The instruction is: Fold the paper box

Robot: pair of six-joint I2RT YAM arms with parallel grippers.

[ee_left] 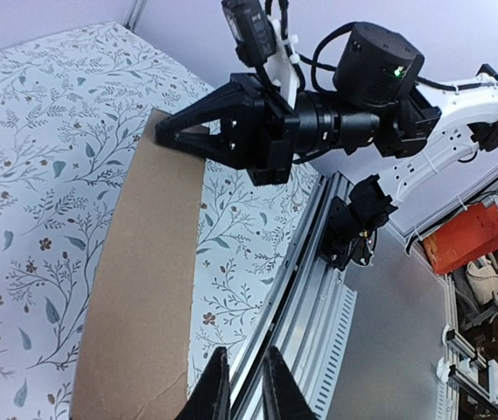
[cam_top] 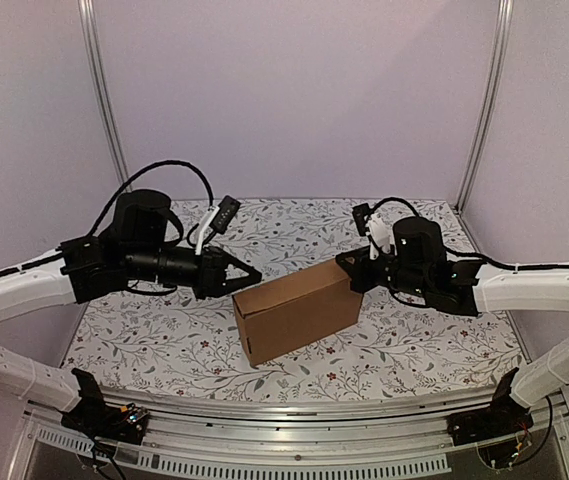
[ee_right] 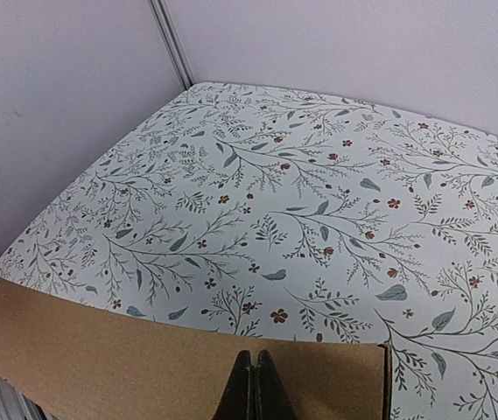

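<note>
The paper box (cam_top: 299, 315) is folded into a closed brown cardboard block and stands in the middle of the floral table, slanted. My left gripper (cam_top: 255, 272) points at its upper left corner. In the left wrist view the gripper (ee_left: 246, 352) is slightly open beside the box (ee_left: 135, 280), with nothing between the fingers. My right gripper (cam_top: 345, 262) is at the box's upper right corner. Its fingers are pressed together, shut, just over the box's top face (ee_right: 143, 367) in the right wrist view (ee_right: 254, 354). It also shows at the box's far end (ee_left: 165, 133).
The floral tablecloth (cam_top: 414, 345) covers the table. An aluminium rail (cam_top: 294, 440) runs along the near edge. Purple walls and metal posts (cam_top: 104, 100) close in the back and sides. Orange gear (ee_left: 467, 236) lies off the table.
</note>
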